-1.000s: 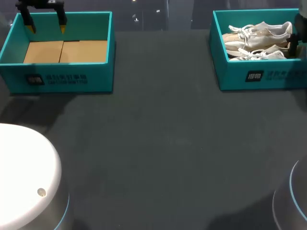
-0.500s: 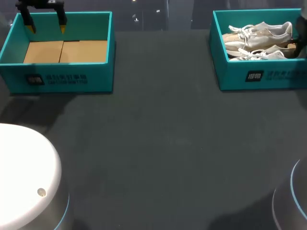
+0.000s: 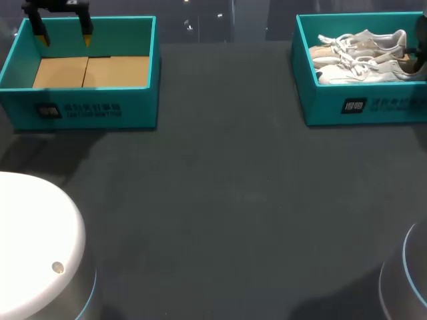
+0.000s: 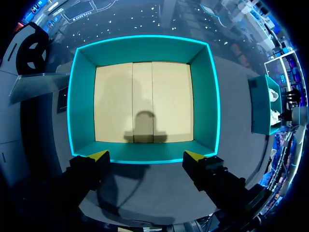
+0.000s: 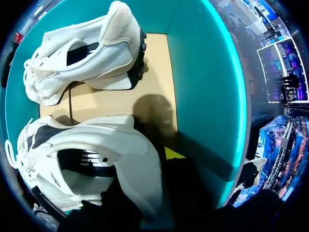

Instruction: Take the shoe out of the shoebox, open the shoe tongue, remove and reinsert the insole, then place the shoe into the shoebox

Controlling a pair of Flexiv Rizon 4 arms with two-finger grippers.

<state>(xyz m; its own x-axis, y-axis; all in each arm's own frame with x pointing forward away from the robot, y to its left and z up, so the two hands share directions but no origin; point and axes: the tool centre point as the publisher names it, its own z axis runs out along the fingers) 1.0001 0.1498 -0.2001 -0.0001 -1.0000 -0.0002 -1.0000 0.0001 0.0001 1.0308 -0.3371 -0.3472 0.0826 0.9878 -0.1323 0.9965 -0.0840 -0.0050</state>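
Two white shoes lie in the teal shoebox [image 3: 380, 107] at the table's far right. My right gripper [image 3: 419, 61] reaches into it from the right edge. In the right wrist view the right gripper [image 5: 145, 174] is shut on the heel of the nearer shoe [image 5: 135, 145], one yellow fingertip [image 5: 174, 153] outside the heel and the other finger inside the opening. That nearer shoe [image 3: 363, 69] sits raised and apart from the far shoe [image 3: 363, 41]. The far shoe [image 5: 111, 53] lies ahead on the cardboard floor. My left gripper [image 3: 63, 37] hangs open above the other box.
A second teal box [image 3: 87, 110] stands at the far left, holding only its cardboard floor [image 4: 145, 101]; the left gripper [image 4: 146, 155] hovers over its near wall. A white rounded base [image 3: 33, 240] fills the near left corner, a grey one [image 3: 407, 280] the near right.
The right gripper's fingers have closed on the nearer shoe's heel, and that shoe has shifted up toward the far shoe. The left arm has not moved.
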